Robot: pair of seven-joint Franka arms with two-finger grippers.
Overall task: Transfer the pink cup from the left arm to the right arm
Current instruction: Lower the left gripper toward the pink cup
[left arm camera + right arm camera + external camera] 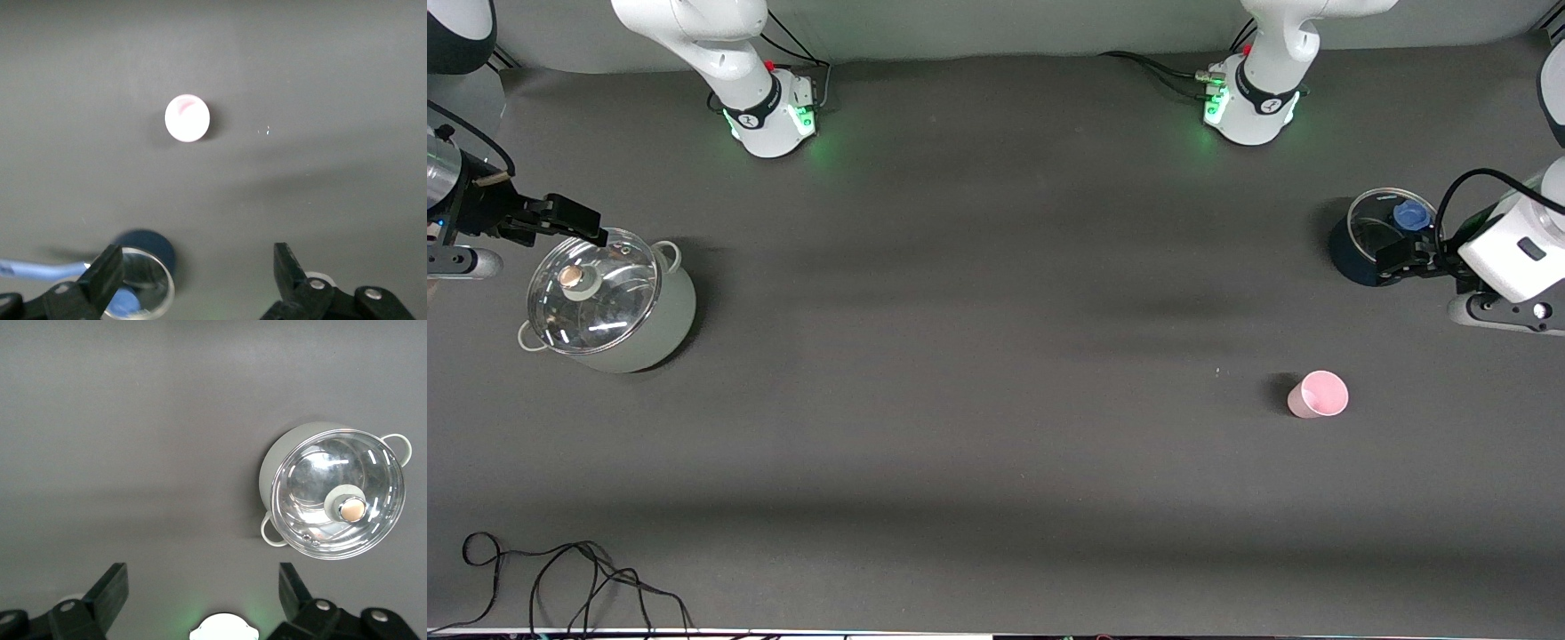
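The pink cup (pixel 1319 395) stands upright on the dark table toward the left arm's end, nearer to the front camera than the dark blue pot. It also shows in the left wrist view (pixel 187 118), mouth up and alone. My left gripper (pixel 1400 253) hangs open and empty over the edge of the dark blue pot, apart from the cup; its jaws stand wide apart in the left wrist view (pixel 197 270). My right gripper (pixel 578 227) is open and empty over bare table beside the grey pot at the right arm's end, as its wrist view (pixel 200 587) shows.
A grey pot with a glass lid (pixel 609 302) stands at the right arm's end, also in the right wrist view (pixel 337 493). A dark blue pot with a glass lid and blue knob (pixel 1374 236) stands at the left arm's end. A black cable (pixel 560 578) lies at the table's front edge.
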